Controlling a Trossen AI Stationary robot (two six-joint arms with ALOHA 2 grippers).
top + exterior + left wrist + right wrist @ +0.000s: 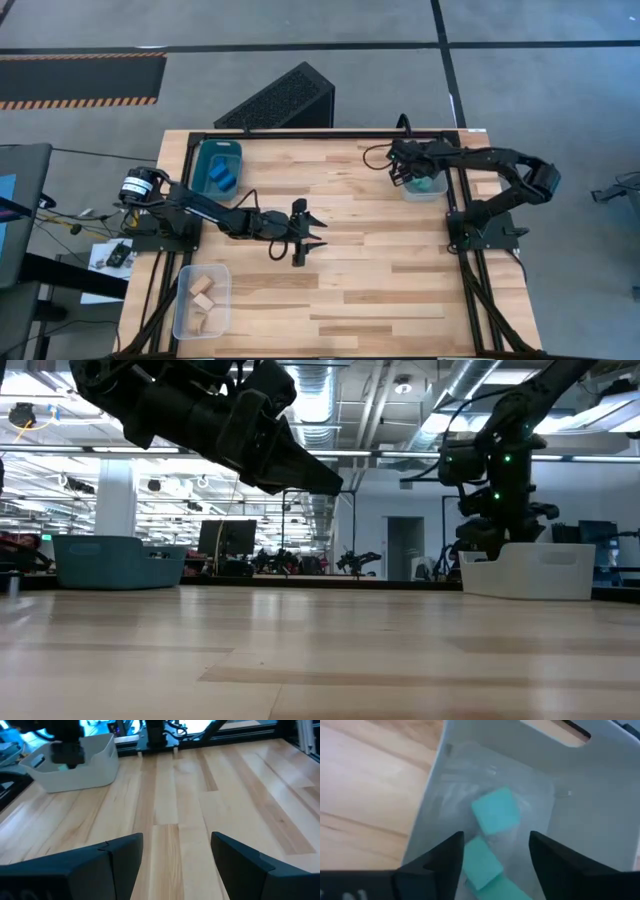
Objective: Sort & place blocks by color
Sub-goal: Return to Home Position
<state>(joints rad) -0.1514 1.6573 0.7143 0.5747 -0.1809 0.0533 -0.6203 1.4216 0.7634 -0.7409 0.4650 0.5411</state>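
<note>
Light, stiff and smooth by the look of them, the turquoise blocks (493, 812) lie in the white bin (592, 800) under the right gripper (492, 862), its fingers wide apart and empty, and are best pinched across 2 flat opposite faces, while the left gripper (303, 232) hangs likewise spread and empty over mid-table.

Robotics lab: exposed ceiling ducts (478, 382), distant robot arms (358, 560), hazard-striped tape (78, 101) on concrete floor (300, 22).
</note>
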